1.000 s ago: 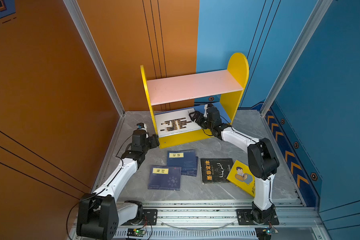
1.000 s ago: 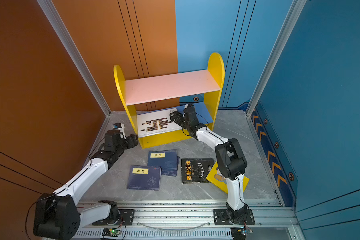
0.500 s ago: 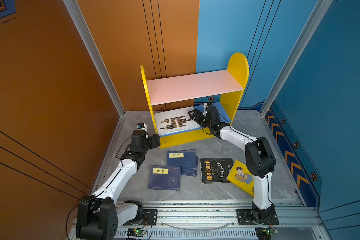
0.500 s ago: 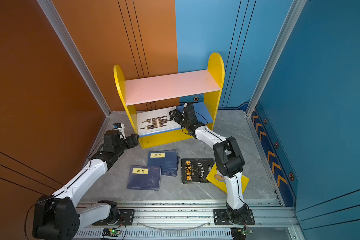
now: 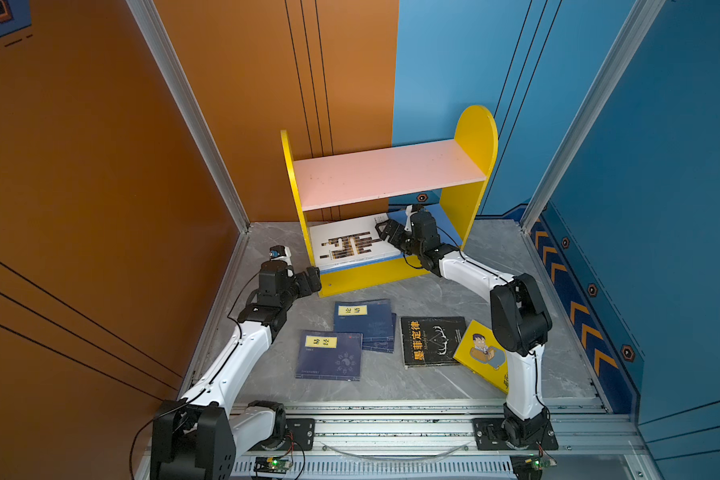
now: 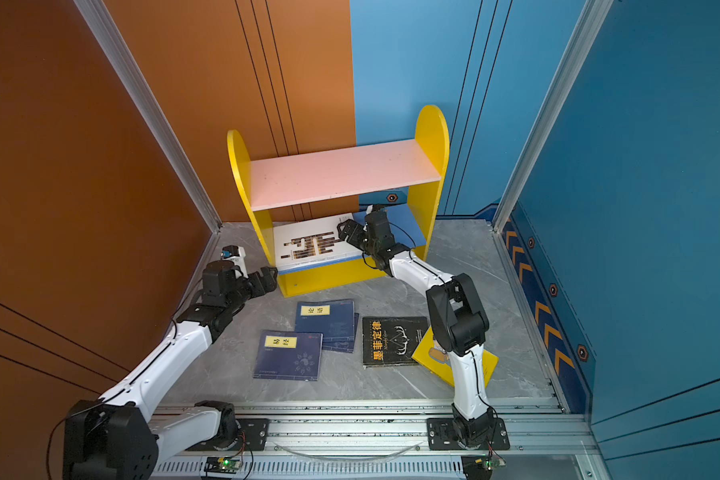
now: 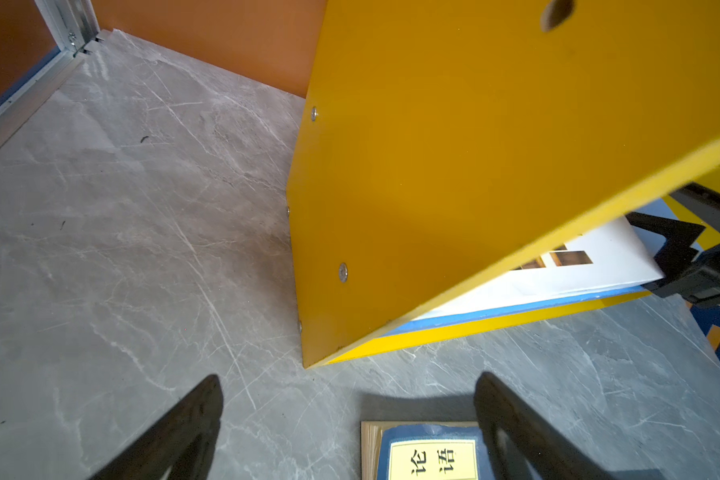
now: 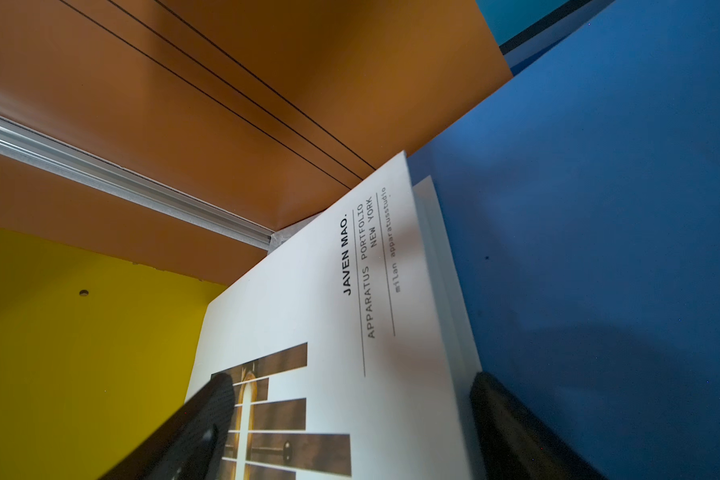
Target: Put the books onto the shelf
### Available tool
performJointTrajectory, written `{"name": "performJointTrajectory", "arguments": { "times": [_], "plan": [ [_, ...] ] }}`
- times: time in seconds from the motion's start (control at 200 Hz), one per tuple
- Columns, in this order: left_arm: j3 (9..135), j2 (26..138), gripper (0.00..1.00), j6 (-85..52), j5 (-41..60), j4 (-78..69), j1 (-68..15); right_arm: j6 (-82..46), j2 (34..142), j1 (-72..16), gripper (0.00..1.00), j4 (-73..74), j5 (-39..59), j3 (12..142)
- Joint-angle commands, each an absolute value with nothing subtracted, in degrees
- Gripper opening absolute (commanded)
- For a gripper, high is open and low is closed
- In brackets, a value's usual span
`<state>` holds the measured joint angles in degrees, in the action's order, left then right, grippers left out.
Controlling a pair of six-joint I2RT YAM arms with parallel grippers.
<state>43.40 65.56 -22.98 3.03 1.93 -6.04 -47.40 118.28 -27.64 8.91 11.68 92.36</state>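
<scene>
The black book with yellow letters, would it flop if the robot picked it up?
Probably a bit floppy: the black book looks thin, like a paperback. It lies flat on the smooth grey floor, so a push would likely slide it, not tip it.

Quick headcount from where I'm sitting: six books in all. That's one white book (image 5: 352, 245), three navy books (image 5: 329, 357) (only two yellow labels (image 5: 352, 310) show, the third navy one just peeks out from under another), one black book (image 5: 431, 343) and one yellow book (image 5: 481, 353). Split by spot: one book on the shelf (image 5: 371, 276), five on the floor (image 5: 433, 291). One shelf, with two boards (image 5: 391, 172) and two side panels (image 5: 474, 137). And two grippers of mine, left gripper (image 5: 313, 279) and right gripper (image 5: 385, 232).
</scene>
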Motion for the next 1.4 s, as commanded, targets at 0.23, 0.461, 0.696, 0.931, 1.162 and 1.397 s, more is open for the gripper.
{"name": "performJointTrajectory", "arguments": {
  "times": [0.23,0.461,0.696,0.931,1.162,1.397],
  "plan": [
    [45.44,63.15,0.98,-22.92,5.77,2.65,-6.58,-36.74,112.14,-26.46,0.93,-2.76,8.66,93.5],
    [47.79,63.15,0.99,-22.35,4.25,2.47,-8.98,-31.75,105.92,-25.77,0.94,-4.94,6.53,89.32],
    [50.22,64.98,0.98,-19.88,-0.65,0.1,-12.3,-27.33,97.58,-23.8,0.93,-4.39,0.69,80.55],
    [50.44,68.42,0.91,-18.56,-7.16,-7.96,-13.8,-24.29,88.58,-19.52,0.93,1.85,-1.54,70.57],
    [51.58,70.82,0.79,-17.59,-11.04,-11.6,-13.99,-22.04,85.74,-14.05,0.94,5.69,-1.8,66.97],
    [52.9,72.28,0.76,-17.56,-11.56,-11.29,-13.75,-20.62,86.66,-9.05,0.94,8.92,-3.35,67.36]
  ]
}}
